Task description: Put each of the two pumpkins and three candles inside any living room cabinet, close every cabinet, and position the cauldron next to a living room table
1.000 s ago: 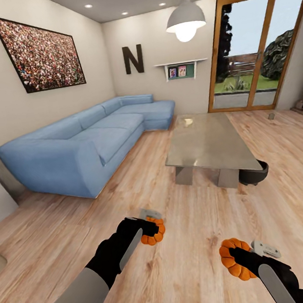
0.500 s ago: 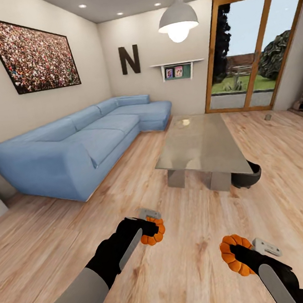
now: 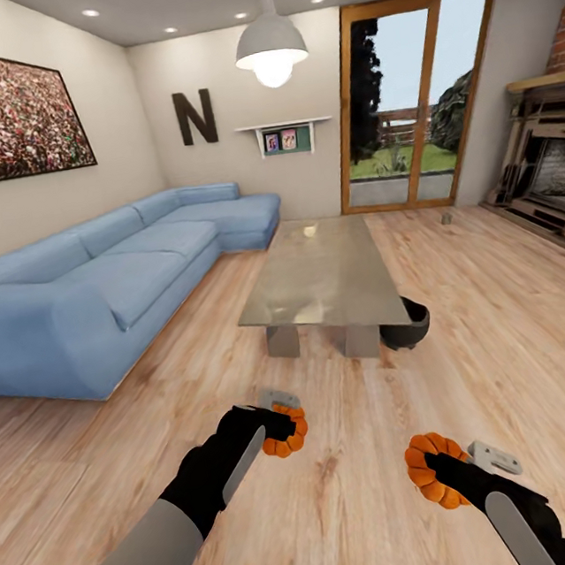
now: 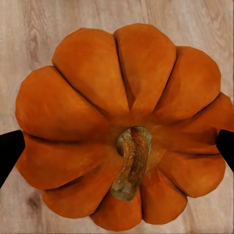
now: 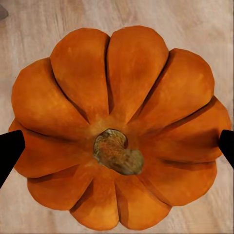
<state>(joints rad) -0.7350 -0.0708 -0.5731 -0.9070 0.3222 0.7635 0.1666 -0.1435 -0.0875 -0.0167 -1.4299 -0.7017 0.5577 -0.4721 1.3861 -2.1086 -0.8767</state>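
My left gripper [image 3: 286, 425] is shut on a ribbed orange pumpkin [image 3: 287, 442], held above the wood floor; the left wrist view looks down on this pumpkin [image 4: 97, 87] and its stem between the black fingertips [image 4: 9, 151]. The right gripper [image 3: 443, 473] is shut on the second pumpkin [image 3: 425, 471], whose top [image 5: 131, 83] sits between its fingertips [image 5: 225, 144]. A black cauldron [image 3: 406, 326] rests on the floor against the near right corner of the grey coffee table [image 3: 321, 273]. One small grey candle [image 3: 446, 218] stands on the floor near the glass door. The cabinet is out of view.
A blue corner sofa [image 3: 96, 289] runs along the left wall. A brick fireplace [image 3: 558, 175] stands at the right. The glass door [image 3: 402, 106] is at the back. Open wood floor lies between me and the table.
The whole view has swung to the right, bringing the fireplace into sight; that is the camera moving. Both arms keep the same pose with the pumpkins in them.
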